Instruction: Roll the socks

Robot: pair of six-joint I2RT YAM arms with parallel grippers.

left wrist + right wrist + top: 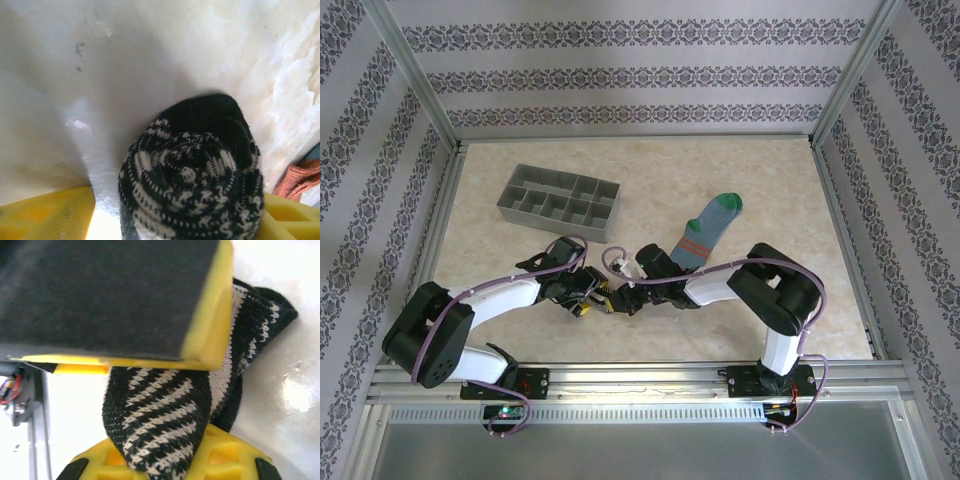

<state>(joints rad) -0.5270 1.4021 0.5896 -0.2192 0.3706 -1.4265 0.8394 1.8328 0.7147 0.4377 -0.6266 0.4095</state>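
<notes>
Lying on glossy marbled tabletop [150, 60] inside patterned walls [640, 80], striped sock [192, 165]: right gripper [170, 400] clamps it, left gripper [167, 220] gapes around it

right gripper [162, 407]: clamped on sock | black-and-white striped sock [200, 390]: bunched, pinched between two yellow fingers, loose end sticking out past left gripper's finger over glossy pale surface [280, 405] | metal rail [37, 405]: along surface edge, left

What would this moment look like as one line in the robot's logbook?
striped sock: rolled up | right pincer: shut on striped sock | left pincer: open, straddling the roll | blue-grey sock: lying flat, unrolled
</notes>
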